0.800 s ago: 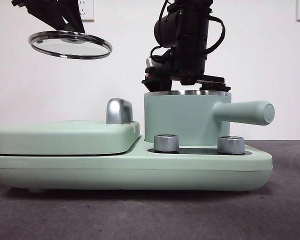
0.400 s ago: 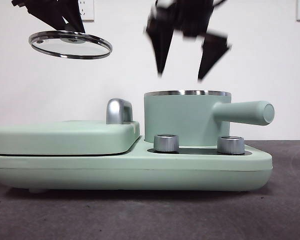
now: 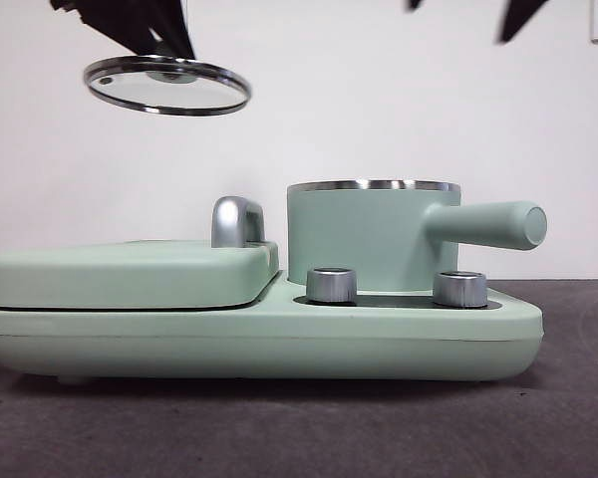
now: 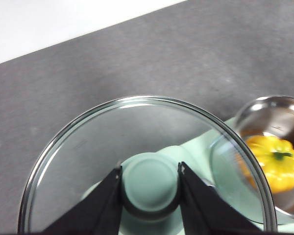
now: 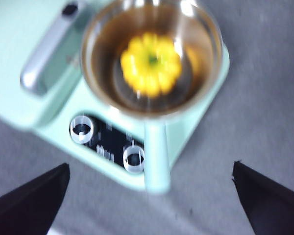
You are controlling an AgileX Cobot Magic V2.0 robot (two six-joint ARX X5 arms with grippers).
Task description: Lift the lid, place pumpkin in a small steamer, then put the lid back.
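Movement first: the round glass lid with its steel rim and mint-green knob is sitting further right than a moment ago, the left gripper still clamping that knob, while the right gripper, jaws spread wide, is now risen high above the pot. One mint-green steamer pot with a straight side handle is standing open, one glossy yellow ribbed pumpkin lying inside. Two silver dials are fronting it. Open air is showing between lid and pot rim.
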